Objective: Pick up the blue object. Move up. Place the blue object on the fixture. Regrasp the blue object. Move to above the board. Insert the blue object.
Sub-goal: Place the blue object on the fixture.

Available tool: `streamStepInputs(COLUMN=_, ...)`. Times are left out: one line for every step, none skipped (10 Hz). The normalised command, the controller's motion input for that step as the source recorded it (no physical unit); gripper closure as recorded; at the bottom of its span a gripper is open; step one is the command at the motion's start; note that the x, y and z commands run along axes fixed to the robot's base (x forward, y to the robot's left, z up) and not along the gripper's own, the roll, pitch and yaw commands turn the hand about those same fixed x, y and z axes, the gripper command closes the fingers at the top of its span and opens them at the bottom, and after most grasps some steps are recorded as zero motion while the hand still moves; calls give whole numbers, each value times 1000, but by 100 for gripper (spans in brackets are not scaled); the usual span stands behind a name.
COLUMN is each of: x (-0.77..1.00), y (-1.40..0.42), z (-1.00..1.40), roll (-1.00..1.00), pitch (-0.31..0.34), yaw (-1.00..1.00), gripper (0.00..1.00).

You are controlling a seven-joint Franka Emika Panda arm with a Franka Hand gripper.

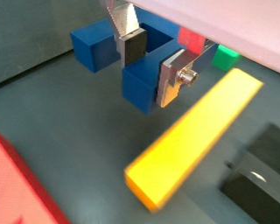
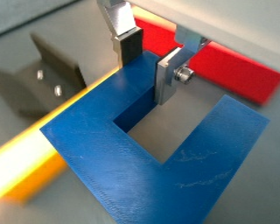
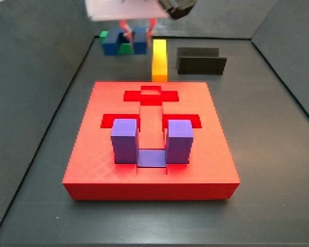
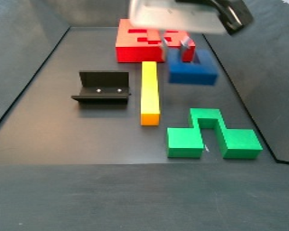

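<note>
The blue object (image 2: 166, 149) is a dark blue U-shaped block held in my gripper above the dark floor; it also shows in a wrist view (image 1: 136, 79) and a side view (image 4: 191, 73). My gripper (image 2: 149, 74) straddles one prong, one pad inside the U slot and the other finger on the prong's outer face, both against it (image 1: 154, 74). The fixture (image 4: 105, 87) stands across the yellow bar from the block. The red board (image 3: 151, 145) lies apart from the gripper.
The long yellow bar (image 4: 150, 90) lies between the fixture and the blue object. A green block (image 4: 213, 135) sits on the floor near it. A purple U-shaped block (image 3: 144, 140) stands in the board's recess. A small red reflection (image 1: 192, 41) shows on the gripper.
</note>
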Motion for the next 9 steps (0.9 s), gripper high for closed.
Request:
streamStepInputs(x=963, y=-9, z=417, roll=-154, pitch=183, yaw=-111, gripper=100)
streamStepInputs(x=1000, y=0, z=511, roll=-243, pitch=303, yaw=-23, gripper=100)
streamStepInputs(x=1000, y=0, z=517, roll=-243, pitch=317, yaw=-26, gripper=100)
streamStepInputs(x=1000, y=0, z=449, roll=-351, pitch=311, yaw=-17, gripper=100)
streamStepInputs(x=980, y=-26, z=366, roll=-460, pitch=254, yaw=0, gripper=100)
streamStepInputs(x=840, y=0, z=71, roll=-589, pitch=0, yaw=0, gripper=100)
streamStepInputs(x=763, y=0, z=0, roll=-694, pitch=0, yaw=0, gripper=100)
streamStepInputs(x=923, y=0, z=-34, roll=-791, pitch=31, yaw=0, gripper=100)
streamStepInputs(x=806, y=0, z=0, roll=-1000, pitch=0, yaw=-49, gripper=100)
